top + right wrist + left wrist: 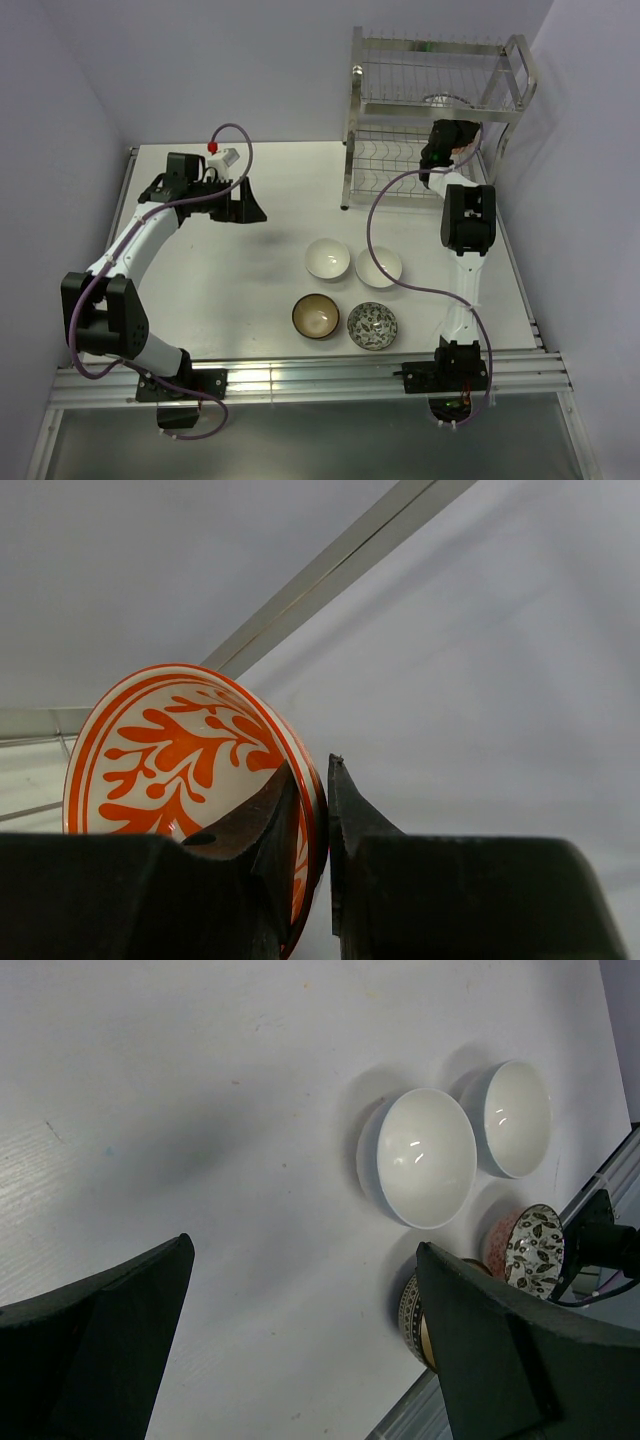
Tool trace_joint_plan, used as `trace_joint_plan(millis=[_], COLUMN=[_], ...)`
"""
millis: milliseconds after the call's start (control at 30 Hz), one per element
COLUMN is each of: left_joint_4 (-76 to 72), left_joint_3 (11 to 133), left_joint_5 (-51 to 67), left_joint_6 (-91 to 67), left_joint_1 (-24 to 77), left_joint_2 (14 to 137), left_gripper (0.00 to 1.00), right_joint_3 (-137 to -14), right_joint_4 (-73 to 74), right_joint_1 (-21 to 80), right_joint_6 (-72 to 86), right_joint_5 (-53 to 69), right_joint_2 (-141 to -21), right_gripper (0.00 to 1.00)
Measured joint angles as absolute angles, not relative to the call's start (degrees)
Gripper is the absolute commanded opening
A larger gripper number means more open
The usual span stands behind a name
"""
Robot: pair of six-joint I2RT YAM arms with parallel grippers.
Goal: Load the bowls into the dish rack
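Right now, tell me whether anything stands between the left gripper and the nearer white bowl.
Nothing visible does: only bare table lies between the open left gripper and the nearer white bowl.

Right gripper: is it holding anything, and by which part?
Right gripper pinches the orange-patterned bowl by its rim, one finger inside, one outside.

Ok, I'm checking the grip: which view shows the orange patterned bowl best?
Right wrist: the orange bowl is close, pattern clear, rim pinched in the right gripper. Top external shows only a sliver inside the dish rack; left wrist shows none.
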State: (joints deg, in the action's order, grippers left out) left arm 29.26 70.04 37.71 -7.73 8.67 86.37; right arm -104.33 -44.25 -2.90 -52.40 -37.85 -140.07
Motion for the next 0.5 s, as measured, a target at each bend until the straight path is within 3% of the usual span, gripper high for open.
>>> trace_joint_plan(millis=[500], left_joint_4=[28.23], left_joint_3=[69.12], left_joint_5=[38.44], left_joint_6=[-7.70], left_joint_1=[7.29], left_joint_2=[86.37], left_gripper=[0.99], right_joint_3=[-105.10], right_joint_4=[-45.80], right_joint_1=[-2.94], right_joint_6=[-58.78], right_joint_5=[-35.94], right_joint_2=[-140.97], right_gripper=[0.00])
